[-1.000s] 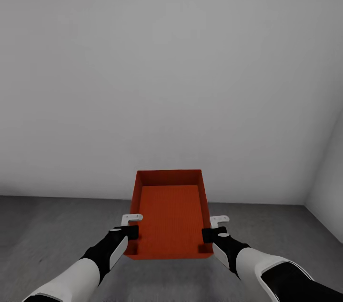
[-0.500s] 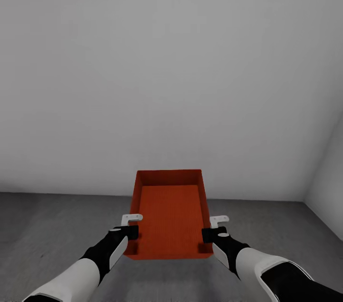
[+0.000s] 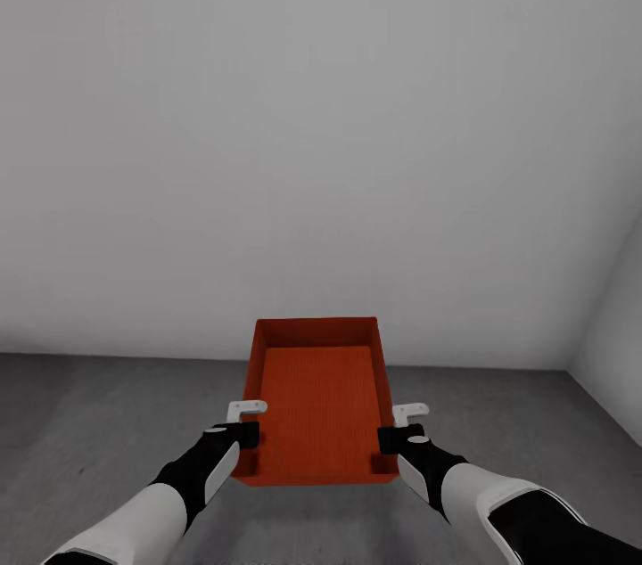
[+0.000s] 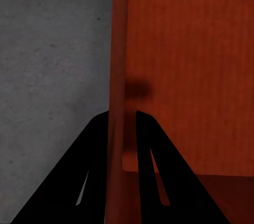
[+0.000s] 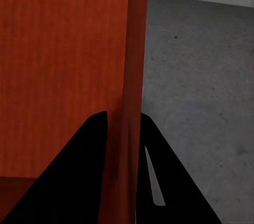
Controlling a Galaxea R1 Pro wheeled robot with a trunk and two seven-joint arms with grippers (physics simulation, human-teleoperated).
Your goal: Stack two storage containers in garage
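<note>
with each tool, left [image 3: 248, 434] and right [image 3: 387, 438], clamped on a side wall, lower the bin [image 3: 321, 400] level onto the floor [image 3: 89, 422], then release both together.

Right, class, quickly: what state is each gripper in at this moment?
Left gripper: shut on the left wall of the bin.
Right gripper: shut on the bin's right wall.
</note>
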